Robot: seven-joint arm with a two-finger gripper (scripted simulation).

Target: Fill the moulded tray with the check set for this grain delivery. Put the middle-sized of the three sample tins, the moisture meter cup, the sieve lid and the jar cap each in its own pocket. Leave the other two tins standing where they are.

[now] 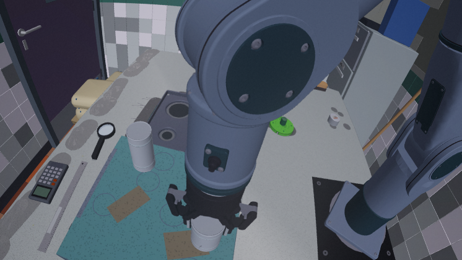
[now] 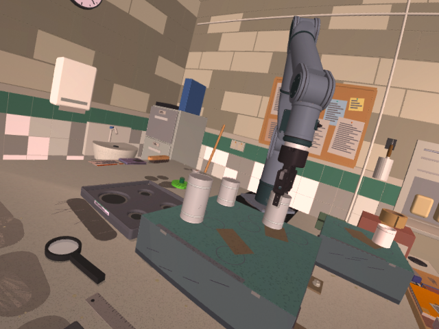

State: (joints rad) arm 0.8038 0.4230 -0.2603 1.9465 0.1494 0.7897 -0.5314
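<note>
The middle-sized tin [image 2: 277, 211] stands upright on the green-topped block [image 2: 241, 244], at its right side next to a brown patch, and my gripper [image 2: 277, 199] has come down over its top and is closed on it. The tallest tin [image 2: 195, 202] stands at the block's left rear and the smallest tin [image 2: 227, 192] behind it. From the side camera the held tin [image 1: 206, 235] shows below my fingers [image 1: 211, 215]. The dark moulded tray [image 2: 127, 203] lies on the counter left of the block, its round pockets empty. The green lid [image 1: 282, 126] lies beyond the tray.
The block's raised edge drops to the counter on all sides. A second green-topped block [image 2: 361, 256] to the right carries a small white cup [image 2: 385, 235]. A magnifier [image 1: 103, 138], ruler [image 1: 63, 206] and calculator [image 1: 48, 181] lie left of the block. A small white cap [image 1: 334, 119] sits near the cabinet.
</note>
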